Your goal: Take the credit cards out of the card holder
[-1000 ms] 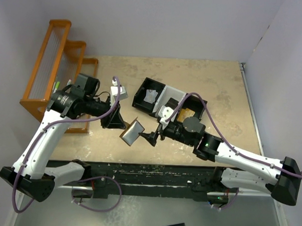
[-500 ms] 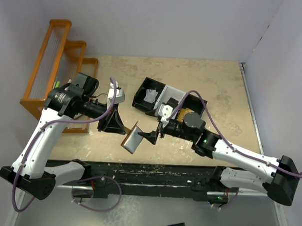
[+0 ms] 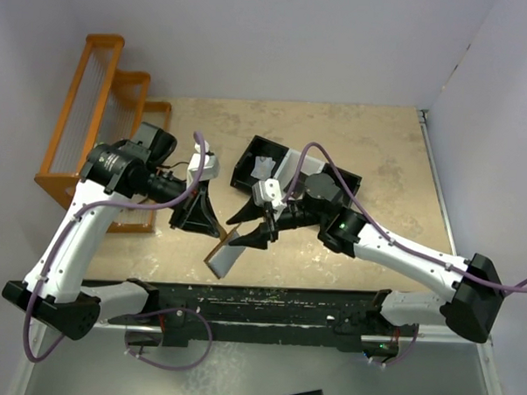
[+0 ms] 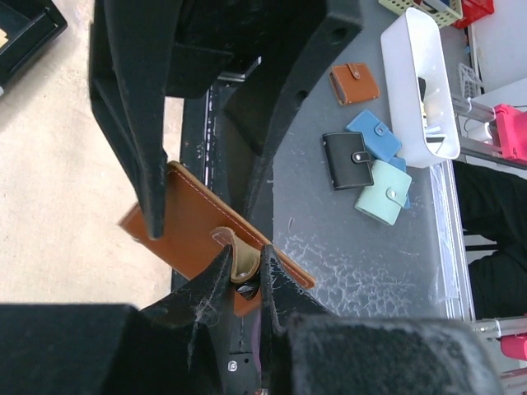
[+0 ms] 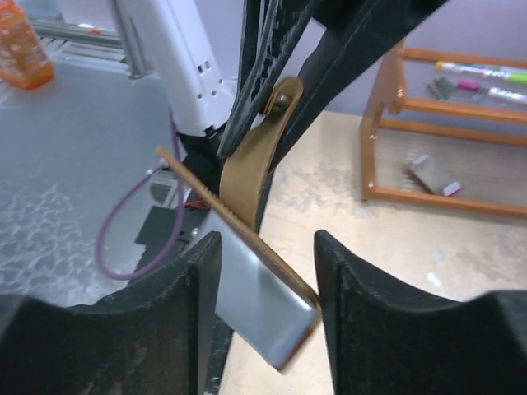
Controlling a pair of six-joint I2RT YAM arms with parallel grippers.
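1. The left gripper (image 4: 245, 263) is clenched on the snap tab (image 5: 252, 160) of the card holder (image 4: 188, 230). Its two fingertips pinch the strap from either side.
2. The brown card holder hangs from that tab, tilted. Its pale grey-blue lining (image 5: 251, 300) faces the right wrist camera.
3. The right gripper (image 5: 268, 239) has its fingers (image 5: 177, 317) spread, one on each side of the card holder's hanging flap. I cannot tell whether they press on the leather or only stand just beside it.
4. From above, the card holder (image 3: 226, 253) sits between the two arms, over the near edge of the table (image 3: 380, 141).
5. A black tray (image 3: 247, 162) with compartments lies on the table just behind the right gripper.
6. An orange rack (image 3: 83, 111) stands at the table's left edge, behind the left arm.
7. On the grey floor beyond the table edge lie several small wallets, among them a black one (image 4: 346, 158) and a blue one (image 4: 375, 132), next to a white bin (image 4: 416, 82).
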